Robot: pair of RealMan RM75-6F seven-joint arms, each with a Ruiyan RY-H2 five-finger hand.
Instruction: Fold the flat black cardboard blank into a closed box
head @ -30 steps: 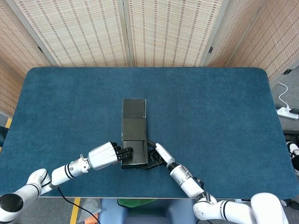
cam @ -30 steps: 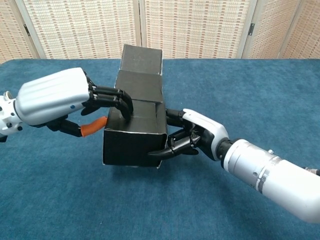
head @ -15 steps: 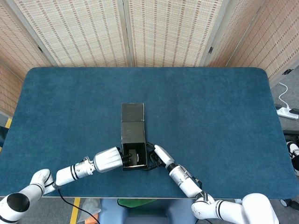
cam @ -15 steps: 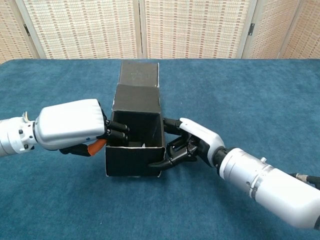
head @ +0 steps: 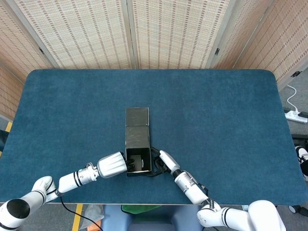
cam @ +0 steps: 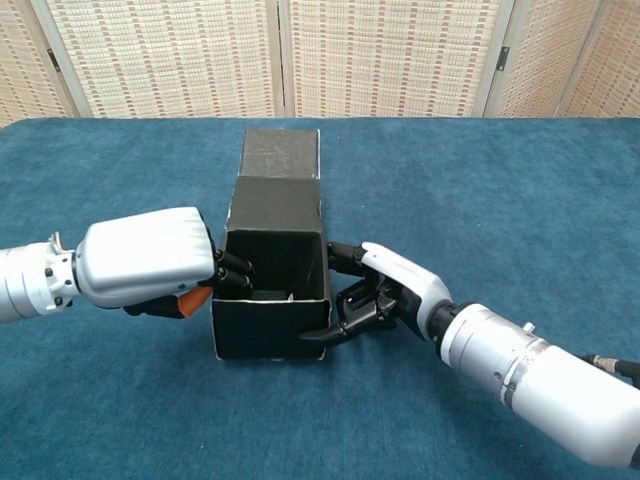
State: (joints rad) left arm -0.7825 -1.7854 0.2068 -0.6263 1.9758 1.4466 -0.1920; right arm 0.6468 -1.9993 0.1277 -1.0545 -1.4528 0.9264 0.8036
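Note:
The black cardboard box (head: 137, 162) (cam: 268, 326) stands near the table's front edge with its top open. Its lid panel (cam: 276, 205) and end flap (cam: 281, 154) (head: 137, 117) stretch away behind it. My left hand (head: 112, 165) (cam: 148, 262) is at the box's left wall, pinching it: dark fingers (cam: 236, 276) hook over the rim into the box and the orange-tipped thumb stays outside. My right hand (head: 161, 161) (cam: 388, 292) presses spread fingers (cam: 345, 300) against the right wall, one reaching the front lower corner.
The blue cloth table (head: 216, 120) lies open to the right, left and far side of the box. Woven screens (head: 130, 33) stand behind the table. A power strip (head: 294, 115) lies on the floor off the right edge.
The top panel that covered the box a second ago has gone down inside, leaving the top open. My left hand dropped from the top to the left wall, fingers now inside. The right hand barely moved.

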